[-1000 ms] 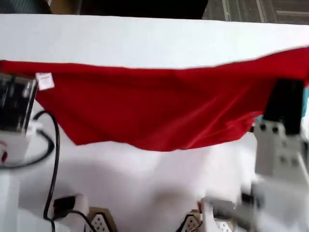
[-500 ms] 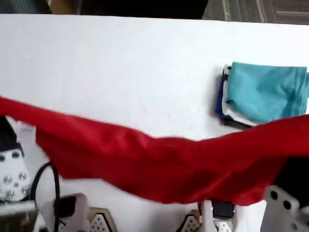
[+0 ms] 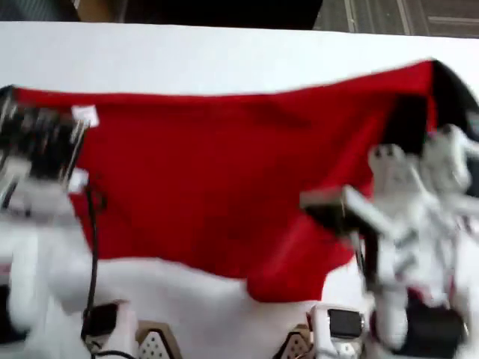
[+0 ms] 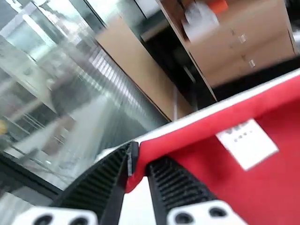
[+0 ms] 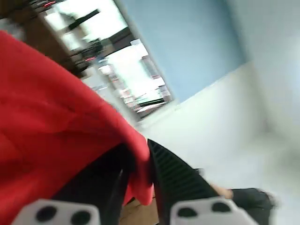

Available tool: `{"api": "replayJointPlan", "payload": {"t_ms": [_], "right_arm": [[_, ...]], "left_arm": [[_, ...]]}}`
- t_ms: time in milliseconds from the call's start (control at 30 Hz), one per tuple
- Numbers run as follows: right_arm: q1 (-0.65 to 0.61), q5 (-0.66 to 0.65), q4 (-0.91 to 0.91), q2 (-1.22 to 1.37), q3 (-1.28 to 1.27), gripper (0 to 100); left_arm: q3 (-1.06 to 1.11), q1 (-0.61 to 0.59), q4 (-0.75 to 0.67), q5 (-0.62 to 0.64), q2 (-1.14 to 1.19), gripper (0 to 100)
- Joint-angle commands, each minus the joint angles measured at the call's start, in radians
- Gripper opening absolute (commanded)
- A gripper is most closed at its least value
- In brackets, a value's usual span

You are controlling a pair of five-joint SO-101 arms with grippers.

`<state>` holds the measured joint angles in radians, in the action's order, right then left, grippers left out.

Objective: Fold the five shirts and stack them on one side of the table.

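Note:
A red shirt point(image 3: 217, 179) hangs stretched wide above the white table point(image 3: 224, 52), held up at both top corners. My left gripper point(image 4: 138, 161) is shut on the shirt's corner point(image 4: 145, 150) near its white label point(image 4: 246, 143); in the high view that gripper point(image 3: 15, 112) is at the far left. My right gripper point(image 5: 138, 164) is shut on the opposite corner point(image 5: 140, 145); in the high view it point(image 3: 434, 82) stands at the upper right. The shirt's lower edge sags toward the table's near side.
Both arms' white bodies point(image 3: 419, 217) and a black cable point(image 3: 93, 247) sit at the near edge by the arm bases point(image 3: 157, 344). The spread shirt and right arm cover the table's right side.
Both grippers have lifted the red shirt up and away from the near edge, spreading it taller. The teal-topped stack seen at the right half a second ago is now covered.

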<state>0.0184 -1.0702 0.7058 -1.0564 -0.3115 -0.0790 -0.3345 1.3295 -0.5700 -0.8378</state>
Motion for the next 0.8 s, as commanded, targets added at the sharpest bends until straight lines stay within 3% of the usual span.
{"api": "replayJointPlan", "payload": {"t_ms": [0,200,367,500,767], "right_arm": [[-0.035,-0.006,-0.079,0.093,-0.135,2.1],[-0.101,-0.003,-0.306,0.346,-0.273,2.1],[-0.102,-0.003,-0.499,0.619,-0.203,2.1],[-0.102,-0.003,-0.509,0.811,-0.021,2.1],[-0.110,-0.005,-0.506,1.121,0.262,2.1]], "left_arm": [[0.171,-0.009,-0.170,-0.012,-0.006,3],[0.417,-0.009,-0.437,-0.057,0.092,3],[0.348,-0.003,-0.595,-0.052,0.353,3],[0.113,-0.006,-0.559,-0.051,0.586,3],[-0.361,-0.008,-0.282,-0.052,0.999,3]]}}
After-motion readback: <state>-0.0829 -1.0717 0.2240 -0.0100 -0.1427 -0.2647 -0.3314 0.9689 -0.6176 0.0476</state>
